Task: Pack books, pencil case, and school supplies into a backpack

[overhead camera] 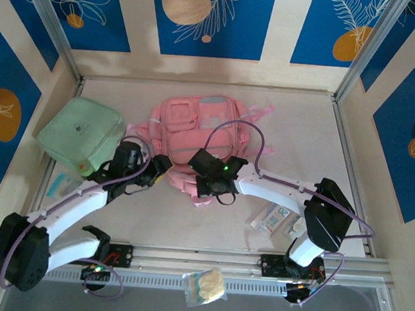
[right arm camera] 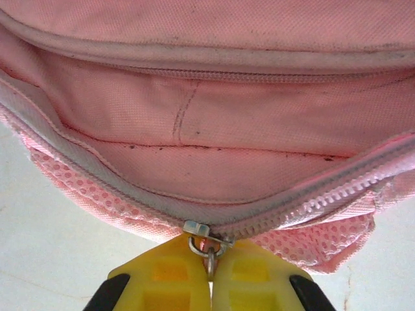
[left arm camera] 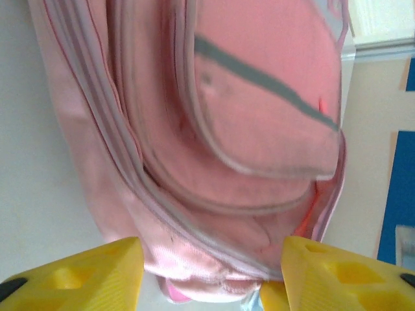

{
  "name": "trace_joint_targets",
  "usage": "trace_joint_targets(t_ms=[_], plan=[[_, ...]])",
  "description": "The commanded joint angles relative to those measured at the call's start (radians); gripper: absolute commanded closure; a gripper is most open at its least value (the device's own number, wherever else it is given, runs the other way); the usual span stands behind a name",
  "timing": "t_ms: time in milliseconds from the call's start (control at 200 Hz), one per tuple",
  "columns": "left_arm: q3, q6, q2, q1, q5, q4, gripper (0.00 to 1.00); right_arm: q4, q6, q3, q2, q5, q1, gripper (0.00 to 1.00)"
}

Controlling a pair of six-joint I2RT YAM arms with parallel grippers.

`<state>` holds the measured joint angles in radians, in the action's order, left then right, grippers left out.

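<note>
Right gripper (right arm camera: 209, 285) clamped on zipper pull (right arm camera: 208, 249) in its wrist view, left gripper (left arm camera: 211, 262) parted, facing backpack (left arm camera: 259, 97)

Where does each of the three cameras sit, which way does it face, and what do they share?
Top external: above and behind the arms, looking down at the table; left arm and right arm reach to the pink backpack.
Left wrist: on the left arm, facing the backpack's pockets; its open left claw frames the bottom.
Right wrist: on the right arm, close on the zipper pull, pinched by the right claw.
Shared: all three see the backpack.
</note>
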<state>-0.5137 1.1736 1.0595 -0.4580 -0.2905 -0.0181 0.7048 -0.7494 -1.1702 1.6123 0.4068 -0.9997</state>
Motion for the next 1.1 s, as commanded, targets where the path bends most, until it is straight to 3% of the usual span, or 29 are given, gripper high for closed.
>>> trace_joint_targets(t_ms=[0, 100, 280, 430, 570, 700, 930, 1095], plan=[[0.018, 0.174, -0.007, -0.079, 0.125, 0.128, 0.41, 0.008, -0.021, -0.008, -0.007, -0.028, -0.015, 1.00], [-0.027, 0.205, 0.057, -0.151, 0.198, 0.096, 0.36, -0.004, -0.019, -0.006, -0.015, -0.031, -0.017, 1.00], [-0.041, 0.260, 0.197, -0.172, 0.231, 0.198, 0.38, 0.024, 0.004, -0.029, -0.023, -0.023, -0.017, 1.00], [-0.073, 0.240, 0.254, -0.174, 0.286, 0.176, 0.53, 0.056, 0.033, -0.046, -0.042, -0.026, -0.015, 1.00], [-0.103, 0.187, 0.260, -0.166, 0.329, 0.109, 0.74, 0.098, 0.043, -0.057, -0.051, -0.007, -0.009, 1.00], [-0.135, 0.111, 0.259, -0.129, 0.337, 0.034, 1.00, 0.146, 0.054, -0.058, -0.069, 0.016, 0.007, 1.00], [-0.163, -0.007, 0.212, 0.015, 0.278, -0.070, 1.00, 0.201, 0.079, -0.014, -0.159, -0.014, 0.061, 1.00], [-0.205, -0.106, 0.176, 0.102, 0.226, -0.137, 1.00, 0.184, 0.114, 0.085, -0.245, -0.089, 0.155, 1.00]])
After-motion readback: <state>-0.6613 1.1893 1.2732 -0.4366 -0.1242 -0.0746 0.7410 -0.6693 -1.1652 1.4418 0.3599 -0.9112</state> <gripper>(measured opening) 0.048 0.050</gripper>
